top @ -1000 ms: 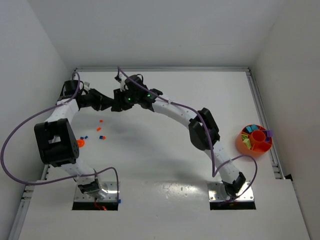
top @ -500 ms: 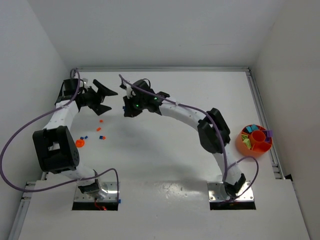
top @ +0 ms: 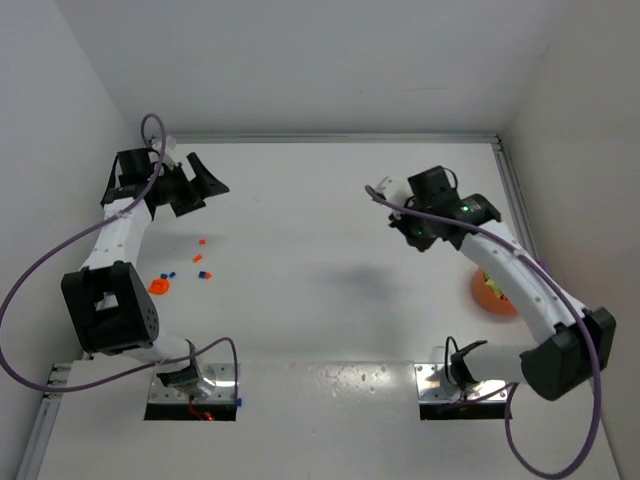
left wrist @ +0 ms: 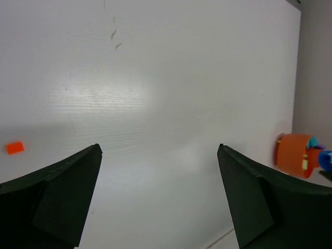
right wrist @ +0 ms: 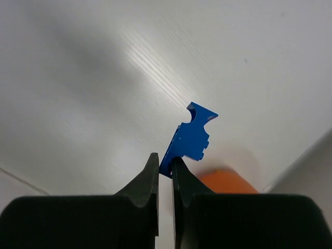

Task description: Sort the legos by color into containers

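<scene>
My right gripper [right wrist: 165,158] is shut on a small blue lego [right wrist: 191,139], pinched by its lower corner and sticking up past the fingertips. In the top view this gripper [top: 413,232] hangs above the table just left of the orange bowl [top: 493,292], which the arm partly covers. The bowl also shows in the right wrist view [right wrist: 225,181] and in the left wrist view [left wrist: 294,154]. My left gripper [top: 205,180] is wide open at the far left, with nothing between its fingers [left wrist: 62,181]. Loose legos lie below it: an orange one [top: 200,241] and a blue one [top: 203,274].
More small pieces lie at the left: another orange brick [top: 197,260], a blue one [top: 168,274] and a round orange piece [top: 158,285]. One orange brick [left wrist: 15,147] shows in the left wrist view. White walls border the table on the left, back and right.
The left gripper opened and drew back to the left. The right gripper shut on the blue lego and swung far right across the table to beside the bowl.
</scene>
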